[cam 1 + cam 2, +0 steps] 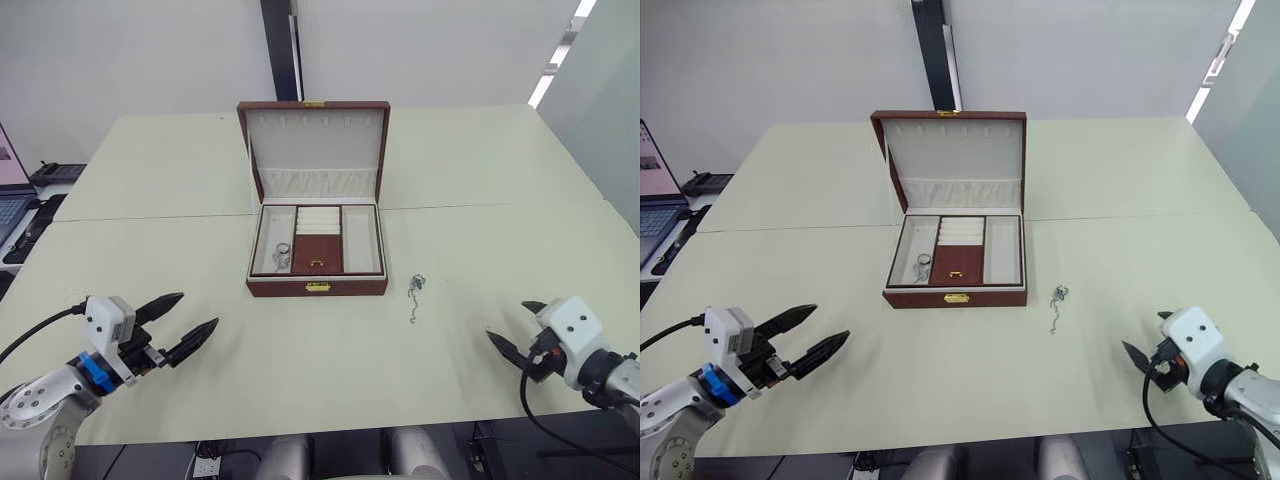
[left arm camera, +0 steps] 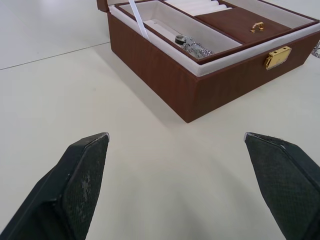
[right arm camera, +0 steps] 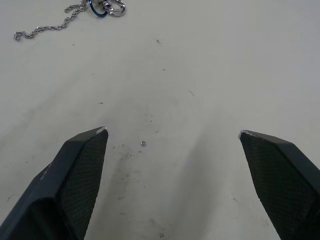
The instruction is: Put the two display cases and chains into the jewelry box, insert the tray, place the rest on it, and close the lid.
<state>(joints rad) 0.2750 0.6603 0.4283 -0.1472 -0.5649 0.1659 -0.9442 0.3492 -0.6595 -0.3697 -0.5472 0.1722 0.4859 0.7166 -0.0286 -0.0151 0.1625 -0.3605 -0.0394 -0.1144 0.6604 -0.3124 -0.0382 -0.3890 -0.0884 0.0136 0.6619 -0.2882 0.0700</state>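
Light: bright, even, overhead; a ceiling strip light point(image 1: 558, 62) glows in the upper right of the frame.
Shadows: soft, faint beside the jewelry box point(image 1: 317, 286) on the table point(image 1: 480, 220).
Glare: mild sheen on the table.
Focus: head views sharp; wrist views soften at the near fingertips point(image 2: 80, 180).

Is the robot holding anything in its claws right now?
No. The left gripper and right gripper are both open over the bare table; the chain lies untouched.
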